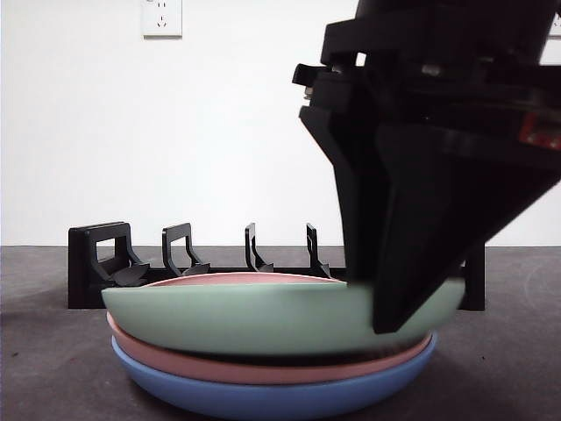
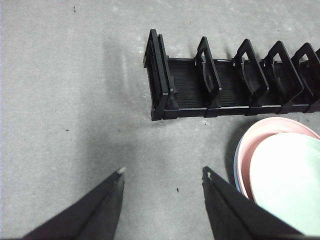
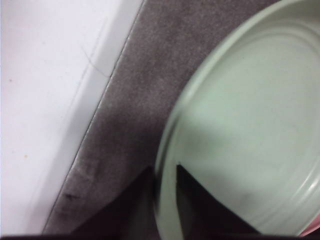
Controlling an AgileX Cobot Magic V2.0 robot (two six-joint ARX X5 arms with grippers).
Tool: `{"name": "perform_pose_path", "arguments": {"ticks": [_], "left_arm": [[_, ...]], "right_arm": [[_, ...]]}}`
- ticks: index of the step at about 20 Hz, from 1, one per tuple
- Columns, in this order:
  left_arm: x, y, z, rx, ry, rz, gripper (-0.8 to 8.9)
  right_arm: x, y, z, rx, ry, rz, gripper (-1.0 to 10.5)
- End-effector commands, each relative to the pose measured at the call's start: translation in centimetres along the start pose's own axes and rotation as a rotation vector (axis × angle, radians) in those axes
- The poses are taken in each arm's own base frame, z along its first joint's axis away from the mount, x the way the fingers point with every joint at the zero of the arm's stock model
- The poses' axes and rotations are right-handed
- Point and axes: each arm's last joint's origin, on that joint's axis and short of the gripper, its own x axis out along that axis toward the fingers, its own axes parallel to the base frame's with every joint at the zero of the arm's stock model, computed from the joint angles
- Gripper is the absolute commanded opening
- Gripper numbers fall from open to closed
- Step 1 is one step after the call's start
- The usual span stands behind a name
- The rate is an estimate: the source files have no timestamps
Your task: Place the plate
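Grey table [image 1: 53, 351], black rack [image 1: 114, 263], right pincer [image 3: 165, 172] clamping green plate [image 1: 263, 311] rim, left pincer [image 2: 162, 172] apart.

From my front view the right gripper [image 1: 399, 326] blocks the right end of the black plate rack [image 1: 105, 263] and part of the green plate [image 1: 254, 311]. The pink plate [image 1: 263, 368] shows beneath and behind it, and the blue plate [image 1: 263, 395] only as a rim beneath. In the right wrist view the green plate is blurred and cut off at the frame edge. The left wrist view crops the rack and plates.
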Motion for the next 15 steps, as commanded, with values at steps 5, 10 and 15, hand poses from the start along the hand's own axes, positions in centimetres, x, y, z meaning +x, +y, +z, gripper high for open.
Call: {"name": "perform_pose_path", "arguments": {"ticks": [5, 10, 15], "left_arm": [[-0.2, -0.1, 0.4, 0.011, -0.019, 0.002, 2.50], [-0.2, -0.1, 0.4, 0.010, -0.019, 0.002, 2.50], [-0.2, -0.1, 0.4, 0.007, -0.018, 0.002, 2.50]], "right_arm": [[-0.6, -0.5, 0.4, 0.180, -0.019, -0.019, 2.5], [-2.7, -3.3, -0.2, 0.439, -0.160, -0.147, 3.0], [-4.7, -8.4, -8.1, 0.933, -0.285, -0.346, 3.0]]}}
